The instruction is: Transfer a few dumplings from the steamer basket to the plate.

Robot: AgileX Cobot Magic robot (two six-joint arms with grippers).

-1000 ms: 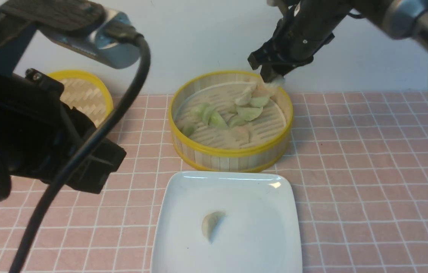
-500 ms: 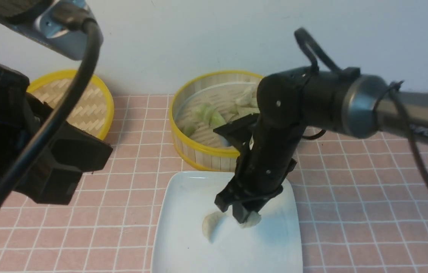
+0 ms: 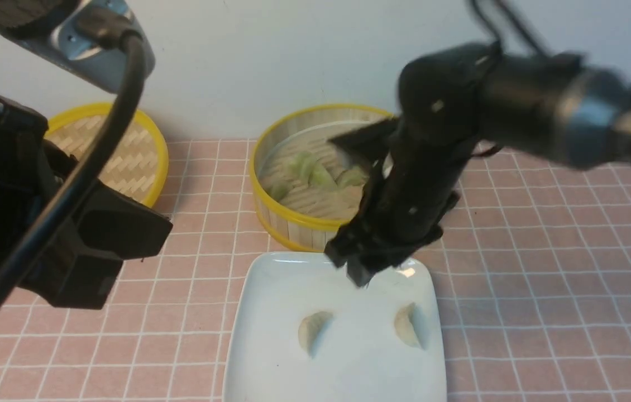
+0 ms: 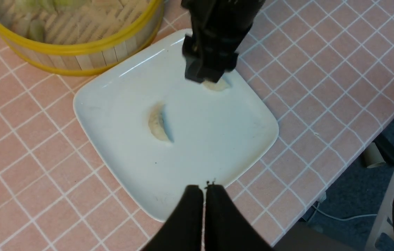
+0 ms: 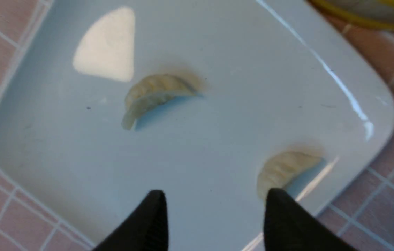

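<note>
Two beige dumplings lie on the white plate [image 3: 271,357]: one [image 3: 312,330] near its middle, one [image 3: 406,324] near its right edge. They also show in the right wrist view [image 5: 155,94] [image 5: 284,167]. The steamer basket [image 3: 293,223] stands behind the plate with several pale green dumplings [image 3: 315,174] inside. My right gripper [image 3: 361,272] is open and empty, raised above the plate's far edge. My left gripper [image 4: 204,188] is shut and empty, held high at the left, above the plate's near corner in its wrist view.
A flat woven yellow-rimmed lid [image 3: 125,151] lies at the back left on the pink tiled tablecloth [image 3: 544,268]. The table's edge and floor show in the left wrist view [image 4: 374,146]. A pale wall runs behind the basket.
My right gripper carried a dumpling from the basket down to the plate, opened and let it go, and has risen a little above the plate. A second dumpling now lies on the plate.
</note>
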